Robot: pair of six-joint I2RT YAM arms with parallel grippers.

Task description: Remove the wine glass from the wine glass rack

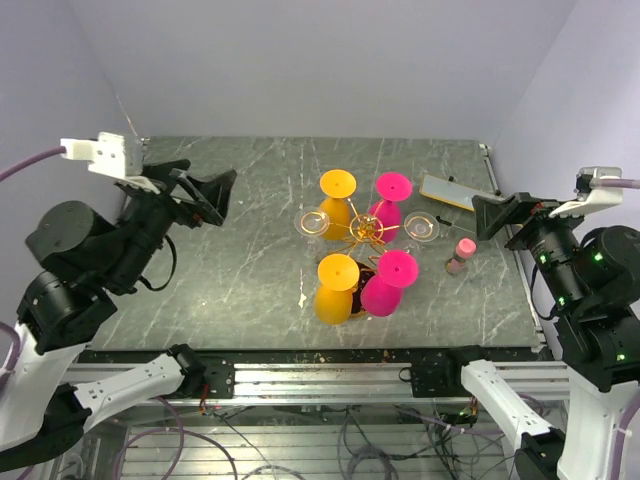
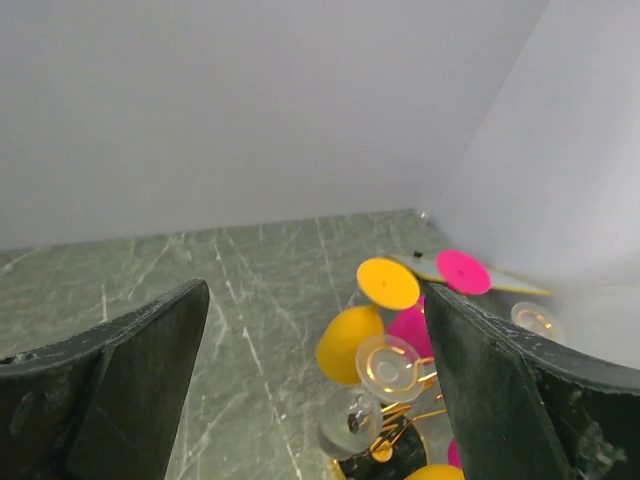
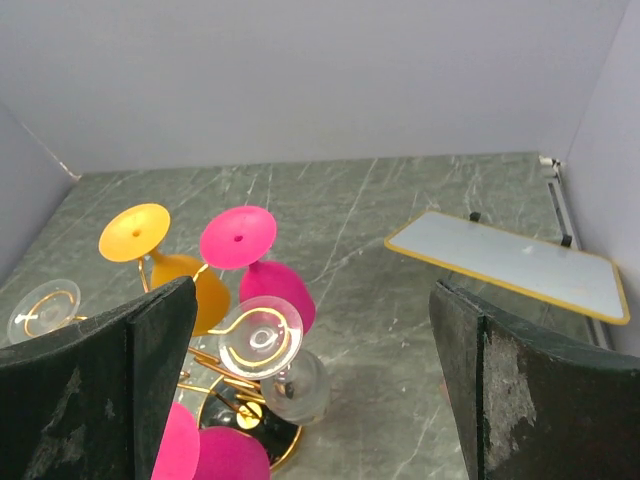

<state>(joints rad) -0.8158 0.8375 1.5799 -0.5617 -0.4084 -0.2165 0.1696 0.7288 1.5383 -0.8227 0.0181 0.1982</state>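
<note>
The wine glass rack [image 1: 367, 232], thin gold wire on a dark round base, stands mid-table with several wine glasses hanging upside down on it. Two are orange [image 1: 334, 290], two are pink [image 1: 388, 285], and two are clear. One clear wine glass [image 1: 312, 223] hangs on the rack's left side, the other [image 1: 422, 227] on its right. My left gripper [image 1: 222, 195] hovers open, well left of the rack. The left wrist view looks between its fingers [image 2: 150, 350] at the nearer clear glass [image 2: 388, 362]. My right gripper [image 1: 490, 215] hangs open to the right, the other clear glass [image 3: 260, 335] ahead of it.
A flat white board with a yellow rim [image 1: 447, 192] lies at the back right. A small pink bottle [image 1: 460, 255] stands between the rack and my right gripper. Lilac walls close the table on three sides.
</note>
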